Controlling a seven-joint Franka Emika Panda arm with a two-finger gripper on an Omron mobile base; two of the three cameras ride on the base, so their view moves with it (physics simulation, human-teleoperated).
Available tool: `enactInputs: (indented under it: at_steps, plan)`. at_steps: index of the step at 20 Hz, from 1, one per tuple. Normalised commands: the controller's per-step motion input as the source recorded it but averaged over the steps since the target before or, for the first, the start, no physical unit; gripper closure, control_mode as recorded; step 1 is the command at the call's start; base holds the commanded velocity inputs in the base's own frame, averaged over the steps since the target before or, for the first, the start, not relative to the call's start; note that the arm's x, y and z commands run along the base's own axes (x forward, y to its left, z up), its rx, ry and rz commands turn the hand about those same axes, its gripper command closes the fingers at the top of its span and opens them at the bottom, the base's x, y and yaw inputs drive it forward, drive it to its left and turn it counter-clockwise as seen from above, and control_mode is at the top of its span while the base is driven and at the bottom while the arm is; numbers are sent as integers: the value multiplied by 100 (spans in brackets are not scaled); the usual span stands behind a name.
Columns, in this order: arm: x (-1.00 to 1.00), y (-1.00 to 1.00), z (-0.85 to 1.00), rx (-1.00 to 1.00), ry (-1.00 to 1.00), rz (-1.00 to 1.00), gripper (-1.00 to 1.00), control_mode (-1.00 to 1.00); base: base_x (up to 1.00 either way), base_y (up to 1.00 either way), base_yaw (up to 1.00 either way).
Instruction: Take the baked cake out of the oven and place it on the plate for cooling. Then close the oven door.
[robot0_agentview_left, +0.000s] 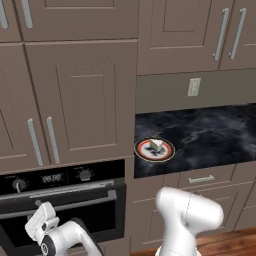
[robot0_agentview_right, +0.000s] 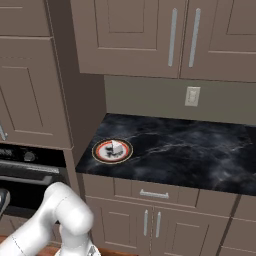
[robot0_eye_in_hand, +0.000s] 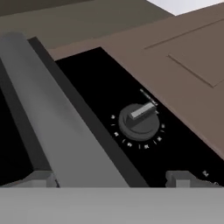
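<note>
Cake (robot0_agentview_left: 158, 145) already cooling on plate (robot0_agentview_left: 154, 149), countertop right of oven (robot0_agentview_left: 60, 200). Gripper (robot0_eye_in_hand: 111, 179), fingers spread wide & empty, straddles oven door (robot0_agentview_left: 62, 212) handle (robot0_eye_in_hand: 57, 127), prob. to push it shut.

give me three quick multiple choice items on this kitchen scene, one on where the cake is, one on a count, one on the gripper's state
1. Where is the baked cake?
A. on the plate
B. on the floor
C. in a drawer

2. How many knobs does the oven panel carry?
A. one
B. two
C. four

3. How does the gripper stand?
A. shut on the cake
B. shut on the knob
C. open, at the oven door handle

Answers: 1 A, the pale wedge sits on the red-ringed plate on the black counter. 2 B, one on each side of the display. 3 C, the fingertips sit wide apart with the silver bar between them.
</note>
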Motion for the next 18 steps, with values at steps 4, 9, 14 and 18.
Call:
enactInputs:
  at_steps: [4,9,14,18]
  plan:
    - [57,11,-13,0,-1,0,-100,-100,0,0,0]
    - [45,13,-25,0,0,0,-100,-100,0,0,0]
    - [52,12,-29,0,0,-2,-100,-100,0,0,0]
    - [56,8,-30,0,0,-3,-100,-100,0,0,0]
